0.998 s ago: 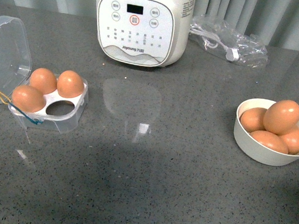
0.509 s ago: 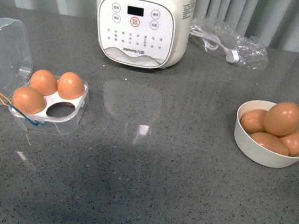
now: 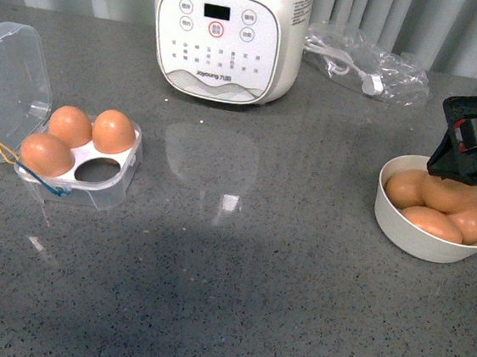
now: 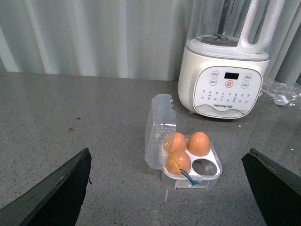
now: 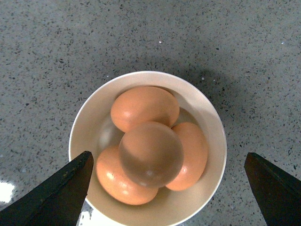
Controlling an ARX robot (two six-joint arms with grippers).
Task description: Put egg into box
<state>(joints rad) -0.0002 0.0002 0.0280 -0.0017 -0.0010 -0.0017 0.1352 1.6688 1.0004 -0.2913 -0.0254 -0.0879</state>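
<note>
The clear box [image 3: 93,182] stands open at the left of the grey counter, lid [image 3: 5,86] tipped back. Three brown eggs fill three slots; the near right slot [image 3: 97,170] is empty. It shows in the left wrist view [image 4: 207,179] too. Several brown eggs lie in a white bowl [image 3: 396,222] at the right; one egg [image 5: 150,153] sits on top of the pile. My right gripper [image 3: 471,156] is open, hanging right above the bowl, jaws wide either side of it in the right wrist view [image 5: 167,197]. My left gripper [image 4: 171,193] is open, facing the box from a distance.
A white Joyoung blender [image 3: 228,32] stands at the back centre. A clear plastic bag with a white cable [image 3: 365,68] lies behind the bowl. Grey curtains [image 4: 94,37] close the back.
My right gripper has come into the front view from the right and now hangs over the bowl, covering the top egg. The box and eggs have not moved.
</note>
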